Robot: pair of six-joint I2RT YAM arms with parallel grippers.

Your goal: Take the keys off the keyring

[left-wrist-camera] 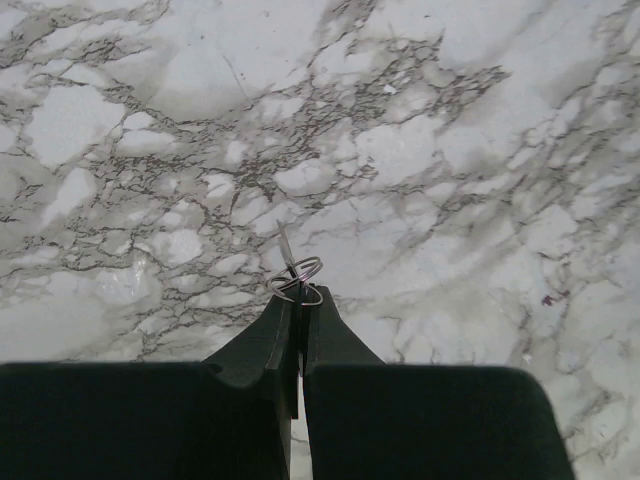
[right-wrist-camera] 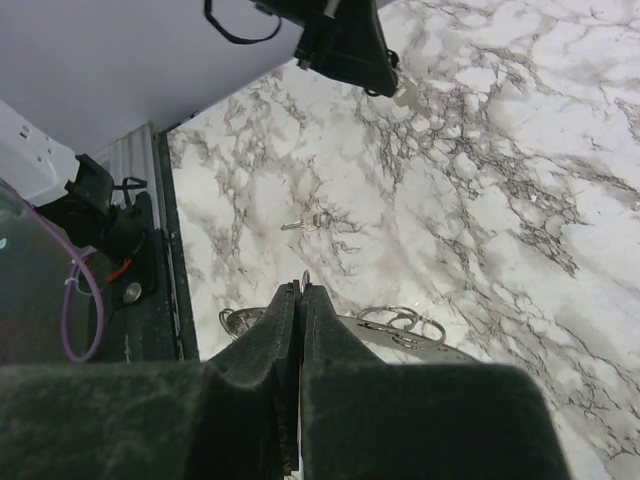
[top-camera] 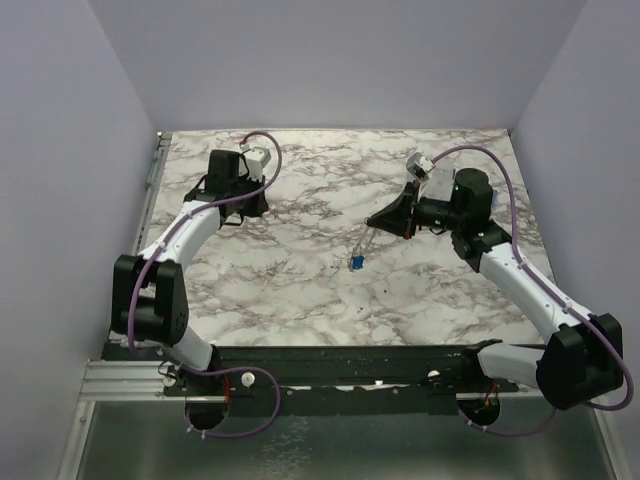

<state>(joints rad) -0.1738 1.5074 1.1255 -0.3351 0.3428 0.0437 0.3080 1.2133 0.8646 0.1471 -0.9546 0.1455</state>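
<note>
My right gripper [right-wrist-camera: 303, 285] is shut on the rim of the keyring [right-wrist-camera: 440, 350], a flat grey metal ring seen edge-on under the fingers, with small split rings [right-wrist-camera: 398, 320] on it. In the top view the right gripper [top-camera: 373, 220] holds it above the table's middle, and a blue-headed key [top-camera: 354, 262] shows just below. My left gripper [left-wrist-camera: 300, 300] is shut on a small split ring [left-wrist-camera: 297, 277] with a bare silver key [left-wrist-camera: 285, 245], left of the table's middle [top-camera: 258, 205]. Another silver key [right-wrist-camera: 305, 222] lies loose on the marble.
The marble table top [top-camera: 300, 300] is ringed by pale walls. A black rail [top-camera: 350, 365] with both arm bases runs along the near edge. The left gripper and its hanging key [right-wrist-camera: 405, 92] show at the top of the right wrist view.
</note>
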